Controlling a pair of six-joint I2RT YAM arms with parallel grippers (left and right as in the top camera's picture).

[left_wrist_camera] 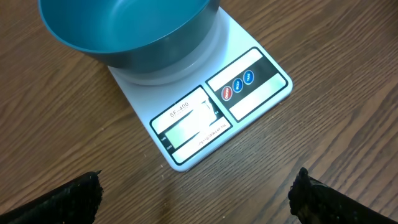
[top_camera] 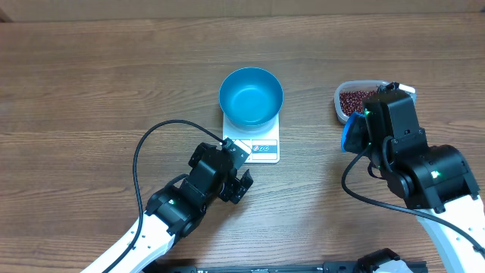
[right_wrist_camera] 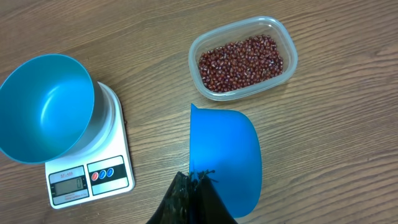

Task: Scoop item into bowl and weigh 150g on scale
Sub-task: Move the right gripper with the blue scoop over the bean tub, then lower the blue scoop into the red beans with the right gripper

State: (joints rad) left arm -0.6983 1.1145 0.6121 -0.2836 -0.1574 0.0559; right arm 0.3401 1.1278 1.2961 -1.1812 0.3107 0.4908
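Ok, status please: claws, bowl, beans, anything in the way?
Left claw open, empty, by scale. Right claw shut on scoop, near tub. Bowl empty on scale; beans in tub. Nothing between tub and bowl.

Glossy plastic bowl (top_camera: 251, 95); smooth plastic scale (top_camera: 261, 149); wood-grain table (top_camera: 91, 76).

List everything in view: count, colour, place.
bowl: one, bright blue, empty, standing on the scale
scale: one, white, mid-table, under the bowl
beans: many, dark red-brown, heaped in the tub
tub: one, clear, on the table right of the scale
scoop: one, blue, held above the table beside the tub
table: one, brown wood
cables: two, black, one looping beside each arm
left fingers: two, black, open, empty, near the scale's display edge
right fingers: two, black, shut on the scoop
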